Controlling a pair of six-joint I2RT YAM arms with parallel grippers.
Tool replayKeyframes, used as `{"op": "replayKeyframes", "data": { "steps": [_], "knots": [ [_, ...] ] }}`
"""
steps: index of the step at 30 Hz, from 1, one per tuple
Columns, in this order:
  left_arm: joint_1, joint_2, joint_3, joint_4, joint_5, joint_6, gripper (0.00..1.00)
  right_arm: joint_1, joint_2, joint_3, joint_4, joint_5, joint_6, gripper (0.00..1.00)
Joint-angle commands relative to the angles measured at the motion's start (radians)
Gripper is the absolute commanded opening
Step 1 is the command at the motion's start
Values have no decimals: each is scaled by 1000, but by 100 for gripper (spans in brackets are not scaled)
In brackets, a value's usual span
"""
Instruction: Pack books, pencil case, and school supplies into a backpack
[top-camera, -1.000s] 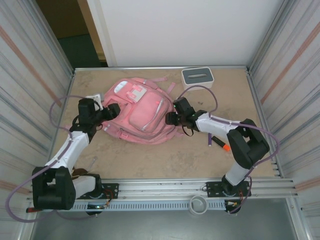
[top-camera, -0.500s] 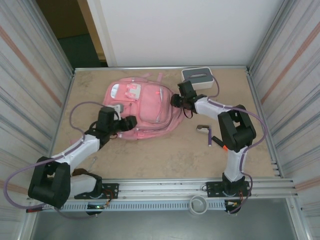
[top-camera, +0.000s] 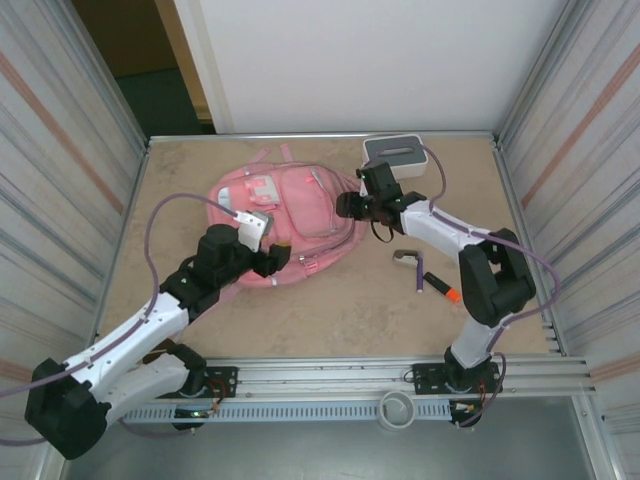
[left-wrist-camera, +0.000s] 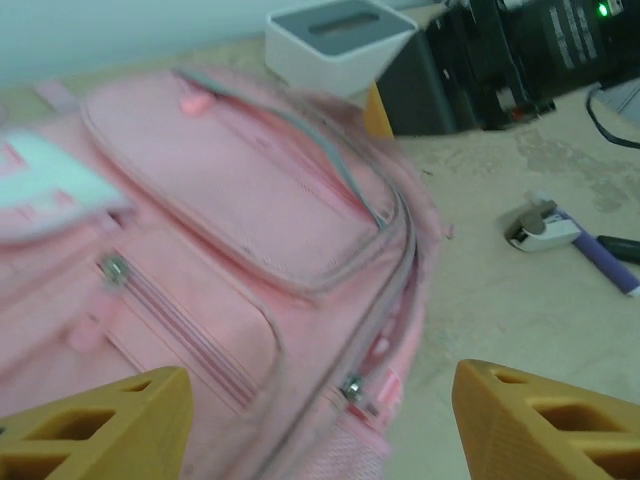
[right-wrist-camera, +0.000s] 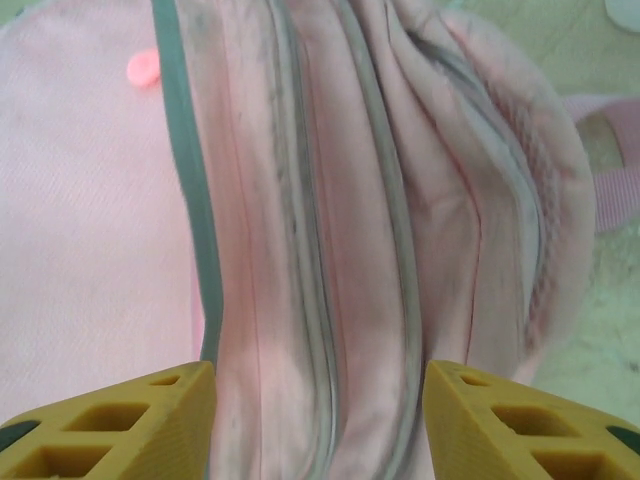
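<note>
The pink backpack (top-camera: 290, 210) lies flat at mid-table, its pockets facing up. My left gripper (top-camera: 277, 258) hovers open at its near edge; the wrist view shows a zip slider (left-wrist-camera: 352, 388) between the wide-apart yellow fingers (left-wrist-camera: 100, 420). At the backpack's right side my right gripper (top-camera: 345, 205) stands open, with folds of pink fabric and grey zips (right-wrist-camera: 320, 250) lying between its fingers (right-wrist-camera: 530, 420). Loose school supplies rest on the table to the right: a small beige piece (top-camera: 406, 257), a purple pen (top-camera: 418, 278) and an orange-tipped marker (top-camera: 442, 288). Books and pencil case are out of view.
A white box with a grey slotted top (top-camera: 393, 152) stands at the back, just behind my right wrist. Pink straps (top-camera: 275, 152) trail off the backpack's far side. Metal walls close in the table on both sides.
The backpack has shifted toward the back and turned. My left gripper swung from its left side round to its near edge. My right gripper drew back toward the white box.
</note>
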Motion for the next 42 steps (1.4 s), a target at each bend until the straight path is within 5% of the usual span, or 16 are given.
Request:
{"op": "replayKeyframes", "data": {
  "steps": [1, 8, 12, 23, 29, 42],
  "knots": [
    [0, -2, 32, -17, -42, 288, 70, 24, -63, -70, 15, -49, 27, 56],
    [-1, 66, -54, 73, 21, 657, 70, 116, -129, -184, 36, -20, 39, 60],
    [-10, 44, -131, 83, -36, 821, 71, 120, -166, -238, 33, 6, 47, 61],
    [-11, 203, -151, 157, -221, 940, 70, 125, -205, -248, 12, 13, 49, 63],
    [-9, 243, -149, 181, -233, 947, 65, 125, -275, -282, -16, 57, 45, 64],
    [9, 226, -106, 109, -102, 892, 14, 163, -368, -339, 2, 102, -24, 65]
  ]
}}
